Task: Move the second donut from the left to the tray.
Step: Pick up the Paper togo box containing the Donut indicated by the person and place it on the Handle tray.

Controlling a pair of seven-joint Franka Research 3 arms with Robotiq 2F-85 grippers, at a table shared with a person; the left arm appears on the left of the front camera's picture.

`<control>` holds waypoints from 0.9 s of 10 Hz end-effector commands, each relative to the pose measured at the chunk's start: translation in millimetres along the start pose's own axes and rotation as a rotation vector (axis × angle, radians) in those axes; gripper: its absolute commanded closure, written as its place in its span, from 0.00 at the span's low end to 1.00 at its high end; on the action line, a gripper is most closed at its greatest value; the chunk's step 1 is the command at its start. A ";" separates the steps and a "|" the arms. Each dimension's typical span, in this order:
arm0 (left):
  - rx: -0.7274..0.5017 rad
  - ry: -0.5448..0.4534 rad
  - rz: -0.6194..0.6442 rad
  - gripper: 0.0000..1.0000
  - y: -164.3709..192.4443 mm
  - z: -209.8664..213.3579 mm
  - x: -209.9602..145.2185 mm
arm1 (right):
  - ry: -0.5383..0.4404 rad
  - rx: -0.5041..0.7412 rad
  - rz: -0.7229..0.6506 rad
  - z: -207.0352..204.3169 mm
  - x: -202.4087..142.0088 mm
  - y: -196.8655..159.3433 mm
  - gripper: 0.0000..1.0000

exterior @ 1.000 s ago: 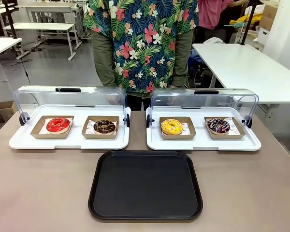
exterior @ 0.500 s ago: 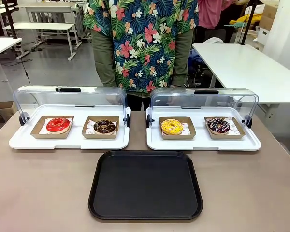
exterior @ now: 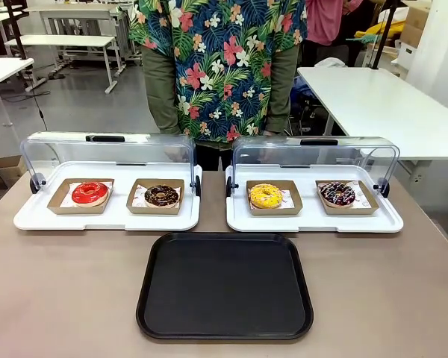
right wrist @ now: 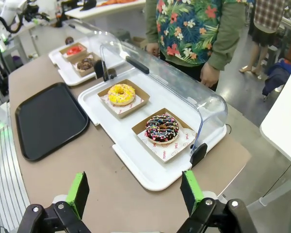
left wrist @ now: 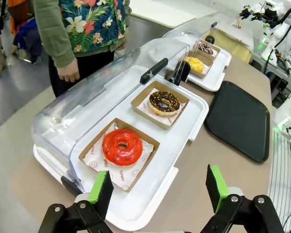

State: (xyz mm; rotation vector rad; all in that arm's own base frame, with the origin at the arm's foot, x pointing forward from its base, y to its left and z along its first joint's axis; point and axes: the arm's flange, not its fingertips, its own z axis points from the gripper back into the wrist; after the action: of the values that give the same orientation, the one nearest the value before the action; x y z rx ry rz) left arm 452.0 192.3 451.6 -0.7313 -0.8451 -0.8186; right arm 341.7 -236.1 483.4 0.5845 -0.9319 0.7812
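left wrist view, left fingers (left wrist: 101, 187) spread, person's hand (left wrist: 69, 73), front view, tray (exterior: 224, 287) whole

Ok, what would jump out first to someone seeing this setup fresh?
Four donuts sit in a row across two white display trays with raised clear lids: red-glazed donut, nut-speckled chocolate donut, yellow donut, sprinkled donut. Nearer the robot, a big black tray lies at the table's middle. A person in a floral shirt stands behind.
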 end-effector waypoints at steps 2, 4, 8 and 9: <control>-0.001 0.002 0.007 0.00 1.1 0.3 1.9 | -0.032 -0.004 0.031 0.8 2.3 -4.3 0.00; -0.001 0.002 0.007 0.00 1.1 0.3 1.9 | -0.032 -0.004 0.031 0.8 2.3 -4.3 0.00; -0.001 0.002 0.007 0.00 1.1 0.3 1.9 | -0.032 -0.004 0.031 0.8 2.3 -4.3 0.00; -0.001 0.002 0.007 0.00 1.1 0.3 1.9 | -0.032 -0.004 0.031 0.8 2.3 -4.3 0.00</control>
State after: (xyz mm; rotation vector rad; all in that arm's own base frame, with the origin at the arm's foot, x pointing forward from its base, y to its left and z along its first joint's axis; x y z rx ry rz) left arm 452.0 192.3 451.6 -0.7313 -0.8451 -0.8186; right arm 341.8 -236.2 483.1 0.5848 -0.9317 0.7820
